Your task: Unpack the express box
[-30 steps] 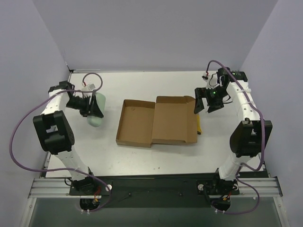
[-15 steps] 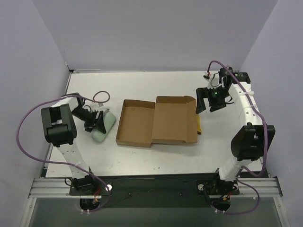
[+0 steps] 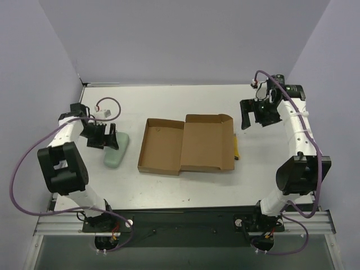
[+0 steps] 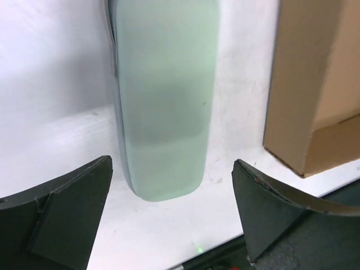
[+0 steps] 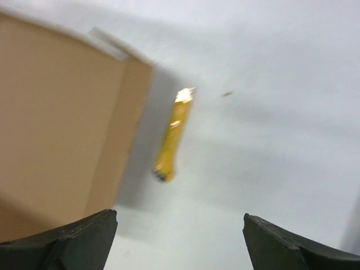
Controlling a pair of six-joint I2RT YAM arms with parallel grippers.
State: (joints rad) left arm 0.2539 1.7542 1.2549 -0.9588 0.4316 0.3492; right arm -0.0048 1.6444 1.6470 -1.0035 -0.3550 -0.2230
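Pale green, smooth and rounded, an oblong object (image 3: 116,151) lies flat on the white table (image 3: 169,104), well left of the box. I judge it to be the unpacked content, set aside where it cannot block the box. The left gripper (image 3: 108,139) hangs over its far end with jaws spread wide, its fingers (image 4: 67,202) on either side and clear of it, gripping nothing.

At the table's middle sits the flat brown corrugated cardboard express box (image 3: 185,145). Its shallow tray on the left looks empty and its hinged lid is laid flat to the right, so the inside is open to reach.

A small yellow-handled tool (image 5: 171,135) lies just beside the lid's right edge, likely parked out of the way. The right gripper (image 3: 251,115) hovers beyond it, jaws likewise spread and empty.

No brand, label or writing shows on anything.
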